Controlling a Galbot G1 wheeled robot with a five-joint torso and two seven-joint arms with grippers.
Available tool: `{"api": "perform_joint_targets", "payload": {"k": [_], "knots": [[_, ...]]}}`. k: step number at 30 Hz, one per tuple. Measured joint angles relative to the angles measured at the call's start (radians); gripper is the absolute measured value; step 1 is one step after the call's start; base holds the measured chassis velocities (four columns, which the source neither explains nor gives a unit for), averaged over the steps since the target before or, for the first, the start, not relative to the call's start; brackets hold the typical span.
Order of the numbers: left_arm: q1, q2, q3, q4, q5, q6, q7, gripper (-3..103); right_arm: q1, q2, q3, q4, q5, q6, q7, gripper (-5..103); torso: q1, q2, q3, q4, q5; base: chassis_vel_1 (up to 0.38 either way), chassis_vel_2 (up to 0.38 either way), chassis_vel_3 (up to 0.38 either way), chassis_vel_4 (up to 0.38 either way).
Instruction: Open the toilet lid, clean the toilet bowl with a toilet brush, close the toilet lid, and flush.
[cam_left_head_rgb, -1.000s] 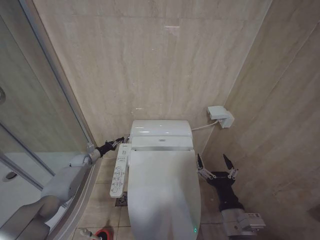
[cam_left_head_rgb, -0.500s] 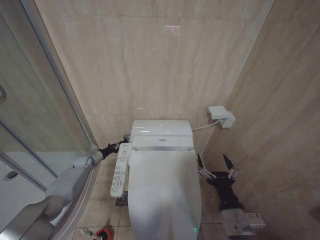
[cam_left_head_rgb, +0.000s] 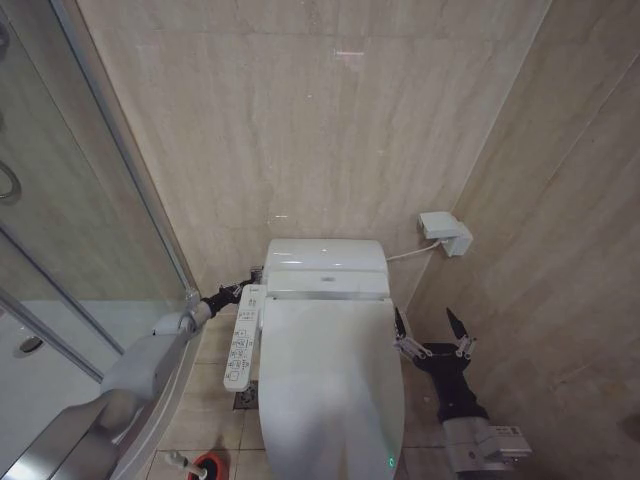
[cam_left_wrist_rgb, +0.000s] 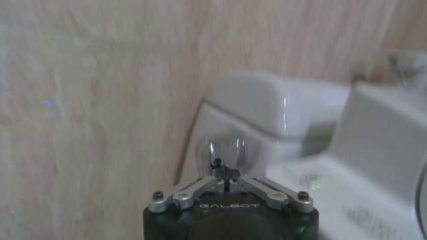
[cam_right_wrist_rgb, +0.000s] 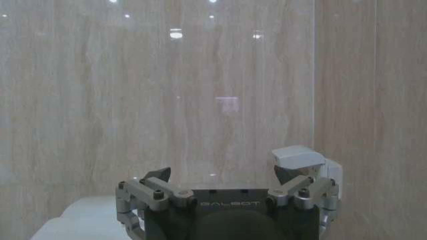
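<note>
Left tool (cam_left_head_rgb: 250, 278) nearer toilet lid (cam_left_head_rgb: 328, 380) rear edge.

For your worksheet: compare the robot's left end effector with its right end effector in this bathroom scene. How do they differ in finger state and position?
Finger state: the left end effector has its fingers shut together, while the right end effector has its fingers spread open.
Position: the left end effector reaches to the rear left of the toilet, beside the control panel; the right end effector hangs to the right of the closed toilet lid, apart from it.
Shared: neither holds anything.
</note>
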Motion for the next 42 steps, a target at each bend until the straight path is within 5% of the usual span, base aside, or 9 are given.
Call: {"api": "perform_joint_targets", "payload": {"k": [8, 12, 18, 19, 26, 33, 34, 40, 42], "knots": [[0.194, 0.106, -0.133, -0.408, -0.043, -0.046, -0.32, 0, 0.0, 0.0, 0.0, 0.0, 0.0, 0.0, 0.0, 100, 0.0, 0.0, 0.0, 0.0002, 0.0003, -0.006, -0.001, 0.001, -0.007], [0.244, 0.134, -0.164, -0.588, 0.011, -0.056, -0.626, 0, 0.0, 0.0, 0.0, 0.0, 0.0, 0.0, 0.0, 100, 0.0, 0.0, 0.0, 0.0004, 0.0004, 0.0, 0.0, 0.0, 0.0], [0.334, 0.185, -0.202, -0.945, 0.059, 0.181, -1.01, 0, 0.0, 0.0, 0.0, 0.0, 0.0, 0.0, 0.0, 100, 0.0, 0.0, 0.0, -0.0001, 0.0005, 0.0, 0.0, 0.0, 0.0], [0.367, 0.202, -0.222, -1.019, 0.059, 0.232, -1.051, 20, 0.0, 0.0, 0.0, 0.0, 0.0, 0.0, 0.0, 100, 0.0, 0.0, 0.0, 0.0001, 0.0007, 0.0, 0.0, 0.0, 0.0], [0.616, 0.25, -0.412, -1.314, 0.091, 0.341, -1.084, 47, 0.0, 0.0, 0.0, 0.0, 0.0, 0.0, 0.0, 100, 0.0, 0.0, 0.0, 0.0006, 0.0006, 0.0, 0.0, 0.0, 0.0], [0.99, 0.184, -0.674, -1.487, 0.196, 0.347, -1.028, 47, 0.0, 0.0, 0.0, 0.0, 0.0, 0.0, 0.0, 100, 0.0, 0.0, 0.0, 0.0011, 0.0004, 0.0, 0.0, 0.0, 0.0], [1.048, 0.156, -0.711, -1.518, 0.221, 0.339, -1.02, 74, 0.0, 0.0, 0.0, 0.0, 0.0, 0.0, 0.0, 100, -0.001, 0.0, 0.0, 0.0012, 0.0005, 0.0, 0.0, 0.0, 0.0], [1.197, 0.058, -0.766, -1.612, 0.256, 0.312, -0.999, 74, 0.0, 0.0, 0.0, 0.0, 0.0, 0.0, 0.0, 100, 0.0, 0.0, 0.0, 0.0003, 0.0007, 0.0, 0.0, 0.0, 0.0], [1.256, 0.008, -0.774, -1.651, 0.265, 0.308, -0.953, 98, 0.0, 0.0, 0.0, 0.0, 0.0, 0.0, 0.0, 100, 0.0, 0.0, 0.0, 0.0003, 0.0006, 0.0, 0.0, 0.0, 0.0]]}}
